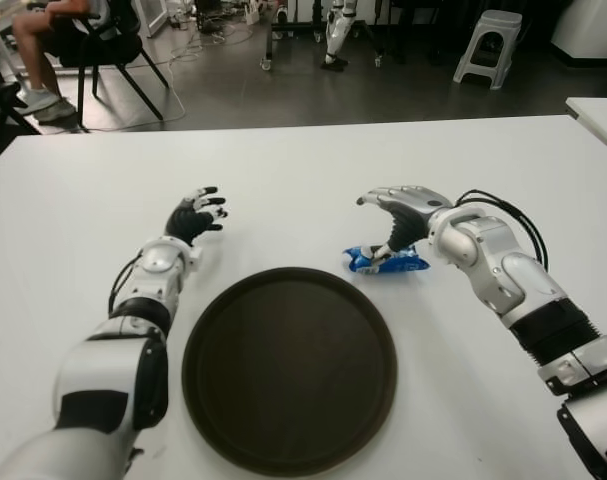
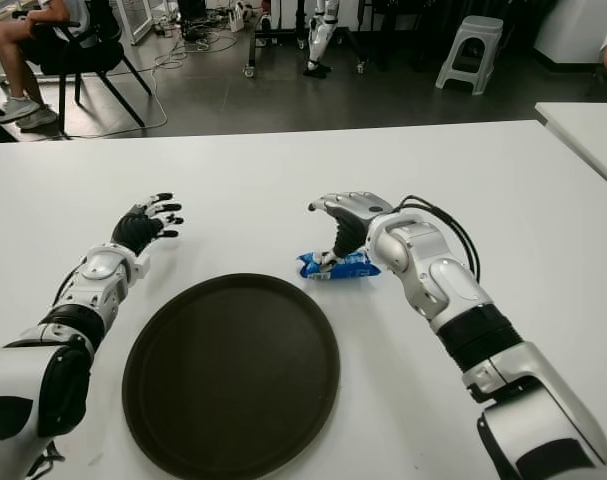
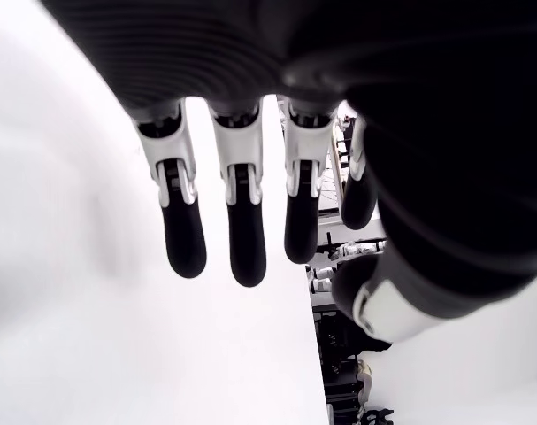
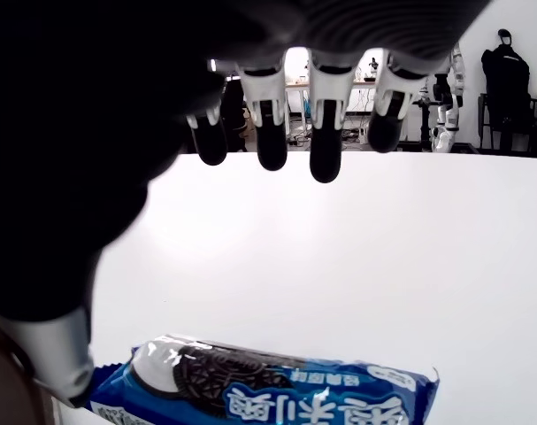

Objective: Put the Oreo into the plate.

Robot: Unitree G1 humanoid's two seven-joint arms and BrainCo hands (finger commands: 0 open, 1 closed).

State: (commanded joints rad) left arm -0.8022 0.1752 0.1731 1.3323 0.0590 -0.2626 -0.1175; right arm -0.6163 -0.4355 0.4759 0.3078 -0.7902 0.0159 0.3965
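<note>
A blue Oreo packet (image 1: 386, 262) lies flat on the white table (image 1: 313, 170), just past the far right rim of the round dark brown plate (image 1: 289, 368). My right hand (image 1: 395, 212) hovers over the packet with its fingers spread and extended; the thumb reaches down beside the wrapper. In the right wrist view the Oreo packet (image 4: 277, 394) lies under the palm with the fingertips (image 4: 326, 164) stretched out beyond it, not closed on it. My left hand (image 1: 196, 215) shows to the left of the plate's far edge, fingers spread, holding nothing.
The plate sits near the table's front edge between my two arms. Beyond the table's far edge are a person seated on a chair (image 1: 68, 40), a white stool (image 1: 486, 45) and another table's corner (image 1: 598, 112) at right.
</note>
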